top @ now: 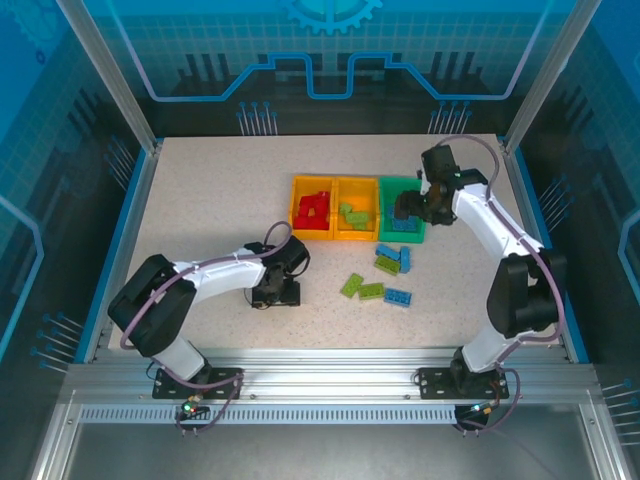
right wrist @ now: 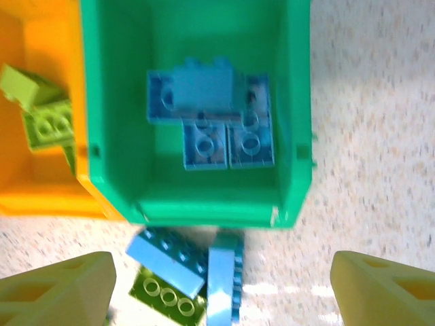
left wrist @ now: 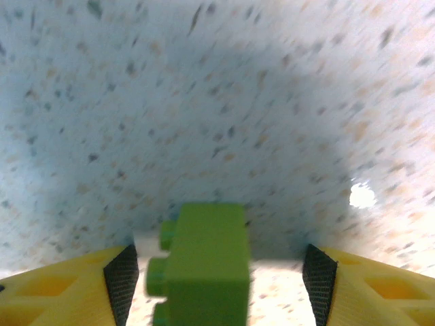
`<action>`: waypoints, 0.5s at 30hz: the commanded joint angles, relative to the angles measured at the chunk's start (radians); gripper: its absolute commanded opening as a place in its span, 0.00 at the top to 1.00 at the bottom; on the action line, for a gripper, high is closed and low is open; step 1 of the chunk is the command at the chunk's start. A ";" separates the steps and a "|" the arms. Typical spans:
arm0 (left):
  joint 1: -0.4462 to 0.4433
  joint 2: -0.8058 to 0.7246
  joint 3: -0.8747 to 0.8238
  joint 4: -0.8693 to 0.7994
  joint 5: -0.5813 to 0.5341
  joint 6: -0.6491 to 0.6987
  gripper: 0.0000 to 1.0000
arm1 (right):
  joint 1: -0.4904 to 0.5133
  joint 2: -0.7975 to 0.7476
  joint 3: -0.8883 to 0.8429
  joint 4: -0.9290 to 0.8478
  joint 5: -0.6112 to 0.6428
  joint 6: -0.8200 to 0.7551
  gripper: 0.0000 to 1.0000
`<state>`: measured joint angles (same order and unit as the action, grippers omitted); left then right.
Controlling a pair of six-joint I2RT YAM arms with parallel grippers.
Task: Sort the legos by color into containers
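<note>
Your right gripper (right wrist: 224,285) hovers over the green bin (right wrist: 112,102), jaws wide open, above the blue bricks (right wrist: 224,136) sorted inside. Well away from that bin, your left gripper (top: 275,293) straddles a lime green brick (left wrist: 204,265) on the bench (left wrist: 217,102). Its jaws are apart and not yet touching the brick, probably ready to carry it to the orange-yellow bin (right wrist: 41,197) adjoining the green one.

Speckled off-white table top (top: 220,230), bounded by blue edging (top: 120,245) and aluminium frame posts (top: 110,75). Rear and side walls are translucent blue panels (top: 330,60) printed with circuit lines and a gear motif. A slotted aluminium rail (top: 330,372) runs along the near edge.
</note>
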<state>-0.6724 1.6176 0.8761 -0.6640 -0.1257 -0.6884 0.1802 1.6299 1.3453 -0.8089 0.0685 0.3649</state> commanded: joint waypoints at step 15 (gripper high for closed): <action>-0.003 0.075 0.237 -0.008 -0.007 0.088 0.72 | -0.018 -0.218 -0.292 0.034 -0.043 0.015 0.17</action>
<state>-0.6724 1.6699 1.0180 -0.6712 -0.1268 -0.6476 0.1627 1.4357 1.0950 -0.7937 0.0620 0.3664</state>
